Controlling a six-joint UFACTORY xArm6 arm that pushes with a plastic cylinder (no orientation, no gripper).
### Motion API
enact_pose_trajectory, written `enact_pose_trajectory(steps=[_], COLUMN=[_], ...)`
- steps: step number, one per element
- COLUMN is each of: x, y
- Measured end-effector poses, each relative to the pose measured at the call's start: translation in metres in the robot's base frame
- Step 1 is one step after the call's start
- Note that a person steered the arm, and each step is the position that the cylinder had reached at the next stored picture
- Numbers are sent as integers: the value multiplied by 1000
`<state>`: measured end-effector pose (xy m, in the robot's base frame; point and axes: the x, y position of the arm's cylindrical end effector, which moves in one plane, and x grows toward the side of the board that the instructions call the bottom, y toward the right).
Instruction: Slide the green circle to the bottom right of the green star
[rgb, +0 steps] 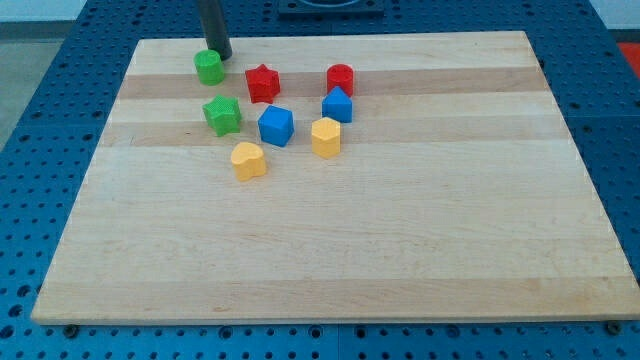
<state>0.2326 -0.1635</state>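
Rod enters from the view's top edge, left of centre, leaning slightly, lower end further right. My tip (222, 55) is down at the desk's (400, 240) far edge. Only the rod's lower part shows.

No readable text, no labels, no brands, no numbers, no signs anywhere in view

Bright, even light falls from overhead, and the wooden board (340, 200) shows its pale grain without harsh glare. Shadows are short and soft, hugging each block's base. Beside my tip (222, 56) the green circle (209, 67) reads crisply. Focus is sharp throughout; the blue table (40, 120) softens slightly towards the corners.
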Motion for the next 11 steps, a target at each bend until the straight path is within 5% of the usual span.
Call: enact_pose_trajectory(steps=[3, 7, 9, 11], x=[132, 85, 171, 196], y=[-16, -103, -56, -98])
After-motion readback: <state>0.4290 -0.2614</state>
